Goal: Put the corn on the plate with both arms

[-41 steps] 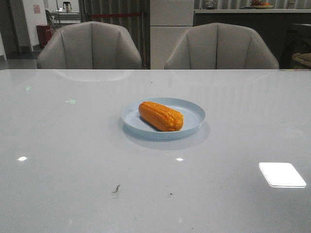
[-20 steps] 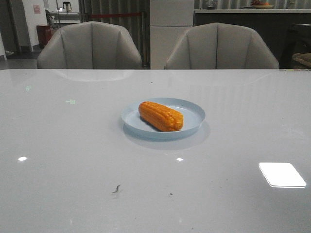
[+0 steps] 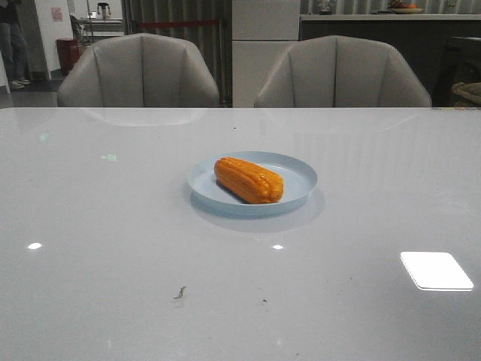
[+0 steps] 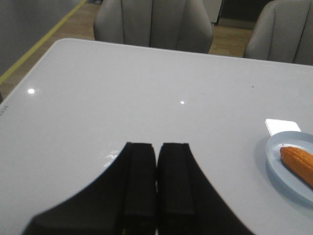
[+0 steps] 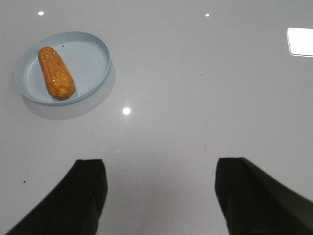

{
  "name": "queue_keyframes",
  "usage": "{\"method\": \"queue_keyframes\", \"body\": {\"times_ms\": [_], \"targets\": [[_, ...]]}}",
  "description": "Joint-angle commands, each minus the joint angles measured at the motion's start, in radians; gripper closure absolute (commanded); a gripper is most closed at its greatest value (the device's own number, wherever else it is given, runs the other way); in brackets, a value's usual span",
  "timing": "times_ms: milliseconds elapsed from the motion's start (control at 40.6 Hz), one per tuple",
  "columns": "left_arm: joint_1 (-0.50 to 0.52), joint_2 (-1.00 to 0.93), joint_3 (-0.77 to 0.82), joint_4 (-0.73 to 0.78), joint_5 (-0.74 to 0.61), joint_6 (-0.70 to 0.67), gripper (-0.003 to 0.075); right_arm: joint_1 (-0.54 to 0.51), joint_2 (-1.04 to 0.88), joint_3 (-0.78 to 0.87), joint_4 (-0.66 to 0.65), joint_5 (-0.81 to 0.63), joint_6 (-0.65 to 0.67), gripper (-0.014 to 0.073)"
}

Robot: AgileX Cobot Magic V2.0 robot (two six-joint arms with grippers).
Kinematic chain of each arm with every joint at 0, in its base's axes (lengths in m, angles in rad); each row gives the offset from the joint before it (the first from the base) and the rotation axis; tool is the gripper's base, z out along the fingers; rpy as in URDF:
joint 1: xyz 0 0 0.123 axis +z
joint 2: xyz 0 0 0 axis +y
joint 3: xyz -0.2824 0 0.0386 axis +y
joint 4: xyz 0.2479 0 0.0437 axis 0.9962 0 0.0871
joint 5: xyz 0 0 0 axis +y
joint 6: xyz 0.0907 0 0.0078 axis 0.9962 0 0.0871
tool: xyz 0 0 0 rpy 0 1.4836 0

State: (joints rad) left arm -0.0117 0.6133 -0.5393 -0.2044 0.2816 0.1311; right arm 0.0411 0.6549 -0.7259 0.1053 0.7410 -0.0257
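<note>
The orange-yellow corn lies on the pale-blue plate at the middle of the table. It also shows in the right wrist view on the plate, and at the edge of the left wrist view on the plate. My left gripper is shut and empty, over bare table well away from the plate. My right gripper is open and empty, over bare table, apart from the plate. Neither arm shows in the front view.
Two grey chairs stand behind the table's far edge. A person's legs show at the far left background. Bright light reflections lie on the glossy white table.
The corn and plate have not moved. A person has come into view at the far left background.
</note>
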Motion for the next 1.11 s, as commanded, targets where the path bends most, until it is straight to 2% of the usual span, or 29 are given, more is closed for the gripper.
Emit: {"method": "queue_keyframes", "body": {"times_ms": [0, 271, 517, 764, 1084], "targets": [[-0.031, -0.1, 0.033, 0.071, -0.124, -0.067, 0.0627, -0.006, -0.003, -0.028, -0.003, -0.068, 0.0, 0.0021], [-0.042, -0.426, 0.285, 0.071, -0.318, -0.067, 0.0627, -0.006, -0.003, -0.028, -0.003, -0.068, 0.0, 0.0021], [-0.042, -0.644, 0.465, 0.071, -0.338, -0.067, 0.0627, -0.006, -0.003, -0.028, -0.003, -0.068, 0.0, 0.0021], [-0.042, -0.642, 0.589, 0.071, -0.443, -0.067, 0.0627, -0.006, -0.003, -0.028, -0.003, -0.067, 0.0, 0.0021], [-0.042, -0.642, 0.589, 0.071, -0.417, -0.067, 0.0627, -0.006, -0.003, -0.028, -0.003, -0.068, 0.0, 0.0021]]}}
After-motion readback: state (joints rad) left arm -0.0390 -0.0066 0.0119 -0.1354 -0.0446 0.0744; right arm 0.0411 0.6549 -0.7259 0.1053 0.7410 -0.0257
